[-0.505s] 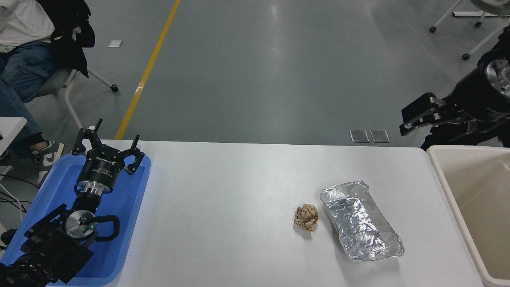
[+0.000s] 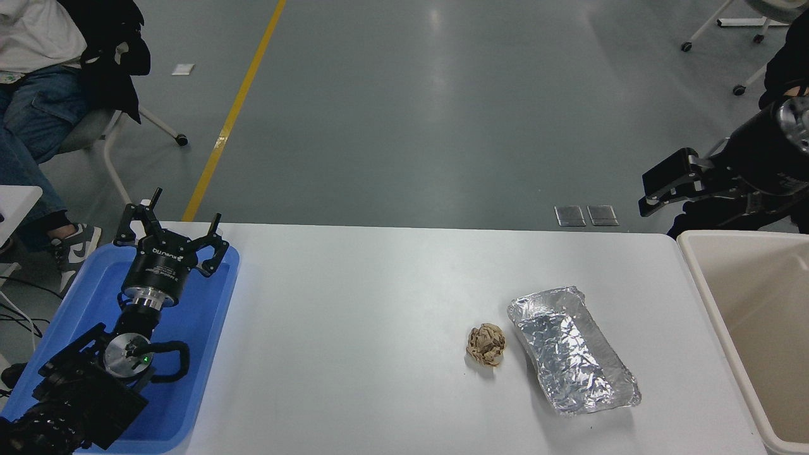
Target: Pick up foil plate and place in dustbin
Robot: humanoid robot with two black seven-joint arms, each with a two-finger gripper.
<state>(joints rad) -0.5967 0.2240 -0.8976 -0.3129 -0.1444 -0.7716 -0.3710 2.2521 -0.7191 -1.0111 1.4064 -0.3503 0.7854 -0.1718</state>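
The foil plate (image 2: 572,351) lies flat on the white table (image 2: 354,328) at the right, long side running towards the front right. The beige dustbin (image 2: 695,272) stands against the table's right end, its inside showing no contents. My right gripper (image 2: 663,186) hangs in the air beyond the table's far right corner, above and behind the dustbin's far rim, well away from the plate. It looks open and holds nothing. My left gripper (image 2: 174,215) is parked open over the blue tray at the lower left.
A small crumpled brown paper ball (image 2: 486,344) lies just left of the foil plate. A flat blue tray (image 2: 208,328) sits at the table's left end under the left arm. A seated person (image 2: 38,76) is at the far left, off the table.
My right gripper has barely moved. The foil plate, the paper ball and the left arm have not moved.
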